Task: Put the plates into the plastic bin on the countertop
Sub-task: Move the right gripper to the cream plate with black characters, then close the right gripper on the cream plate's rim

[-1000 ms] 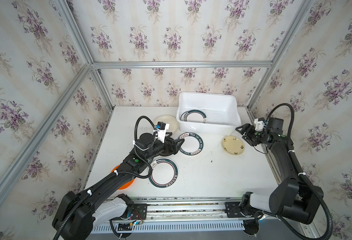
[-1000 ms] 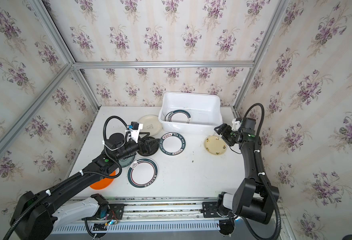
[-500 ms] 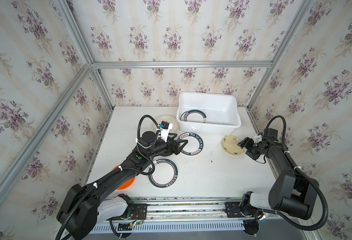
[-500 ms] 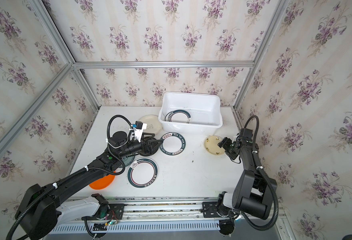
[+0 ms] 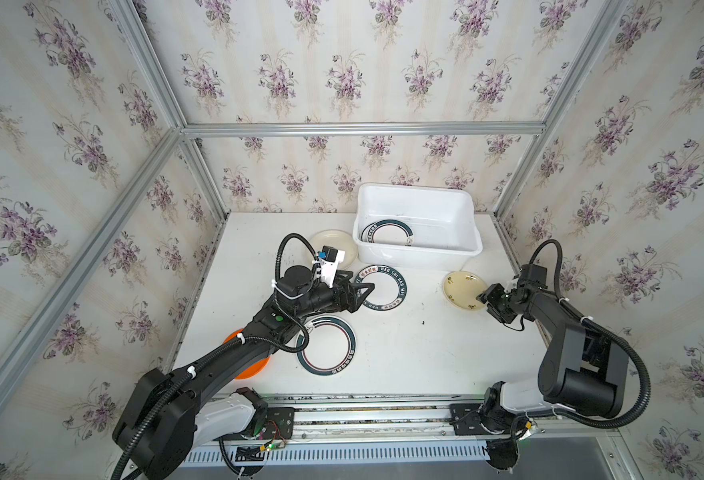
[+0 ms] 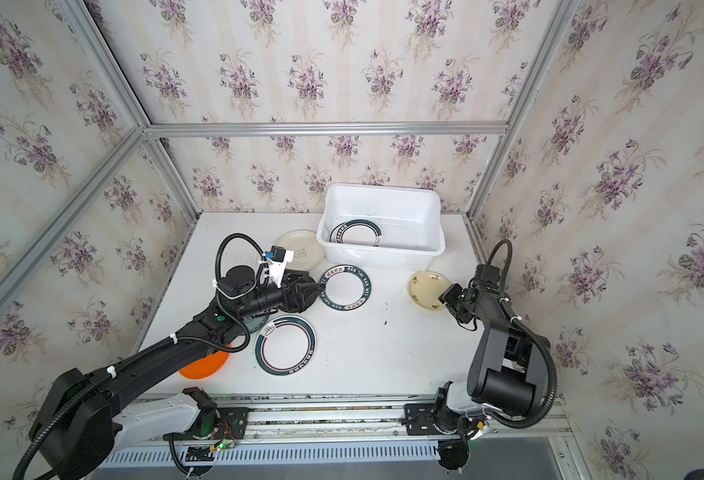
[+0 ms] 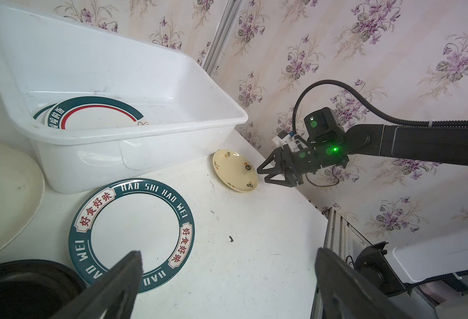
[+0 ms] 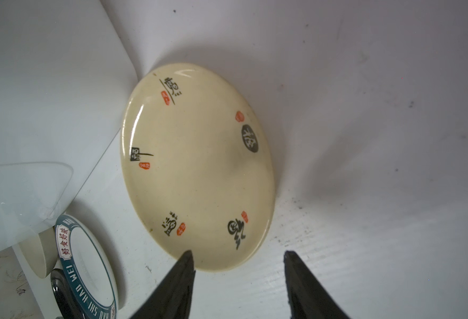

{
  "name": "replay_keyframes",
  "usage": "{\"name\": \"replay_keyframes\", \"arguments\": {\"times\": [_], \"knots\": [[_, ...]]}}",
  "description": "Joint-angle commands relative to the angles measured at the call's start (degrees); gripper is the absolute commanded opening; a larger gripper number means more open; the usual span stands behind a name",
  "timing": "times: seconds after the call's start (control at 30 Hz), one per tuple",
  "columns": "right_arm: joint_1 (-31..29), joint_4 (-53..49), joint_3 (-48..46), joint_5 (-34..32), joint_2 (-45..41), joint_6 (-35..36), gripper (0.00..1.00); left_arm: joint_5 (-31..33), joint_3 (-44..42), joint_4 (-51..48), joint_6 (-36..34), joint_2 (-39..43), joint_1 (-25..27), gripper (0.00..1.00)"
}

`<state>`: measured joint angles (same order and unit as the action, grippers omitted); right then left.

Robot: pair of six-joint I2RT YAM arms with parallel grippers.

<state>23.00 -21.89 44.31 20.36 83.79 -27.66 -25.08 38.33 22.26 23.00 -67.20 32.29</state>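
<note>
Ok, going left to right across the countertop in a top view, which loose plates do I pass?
orange plate → ringed plate → lettered plate → pale yellow plate

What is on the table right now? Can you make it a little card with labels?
In the plastic bin: a teal-rimmed plate
On the countertop: lettered plate, pale yellow plate, cream plate, ringed plate, orange plate, black plate
Left end effector: open, over the lettered plate's edge, holding nothing
Right end effector: open, at the pale yellow plate's rim, not gripping yet
</note>
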Motion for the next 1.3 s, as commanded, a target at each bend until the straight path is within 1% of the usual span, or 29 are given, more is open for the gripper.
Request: {"name": "replay_keyframes", "arguments": {"times": [0.0, 0.17, 0.3, 0.47, 0.63, 0.77, 0.83, 0.93, 1.07, 1.27], "knots": [[0.0, 5.3, -0.4, -0.1, 1.6, -1.7, 0.52, -0.4, -0.3, 2.5, 0.0, 0.4, 0.1, 1.0], [0.0, 10.7, -2.2, -1.5, 3.3, -2.9, 0.49, -0.3, -0.8, 2.3, 0.0, 0.7, 0.1, 1.0], [0.1, 14.5, -2.8, -0.2, 4.7, -4.5, 0.46, 0.1, -1.2, 2.0, 0.1, 1.1, 0.1, 1.0], [0.1, 15.6, -2.5, -0.7, 6.7, -5.9, 0.38, 0.9, -1.3, 1.6, 0.1, 1.3, 0.1, 1.0], [0.1, 15.9, -2.0, 0.5, 8.5, -5.8, 0.31, 1.8, -1.4, 1.2, 0.1, 1.5, 0.1, 1.0], [0.1, 15.9, -2.1, 0.1, 9.6, -6.2, 0.2, 1.9, -1.5, 1.2, 0.4, 1.5, 0.1, 1.0], [0.1, 15.3, -2.1, 0.0, 9.9, -5.8, 0.09, 1.8, -1.4, 1.1, 0.5, 1.5, 0.1, 1.0], [0.1, 12.5, -1.6, -1.0, 9.1, -4.4, 0.0, 2.1, -1.3, 0.6, 0.3, 1.8, 0.1, 1.0], [0.1, 11.6, -3.0, -2.2, 6.3, -3.9, 0.0, 2.4, -1.2, 0.5, 0.3, 1.9, 0.1, 1.0], [0.1, 9.8, -4.5, -0.7, 1.9, -4.5, 0.0, 2.0, -1.1, 0.5, 0.5, 1.5, 0.1, 1.0]]}}
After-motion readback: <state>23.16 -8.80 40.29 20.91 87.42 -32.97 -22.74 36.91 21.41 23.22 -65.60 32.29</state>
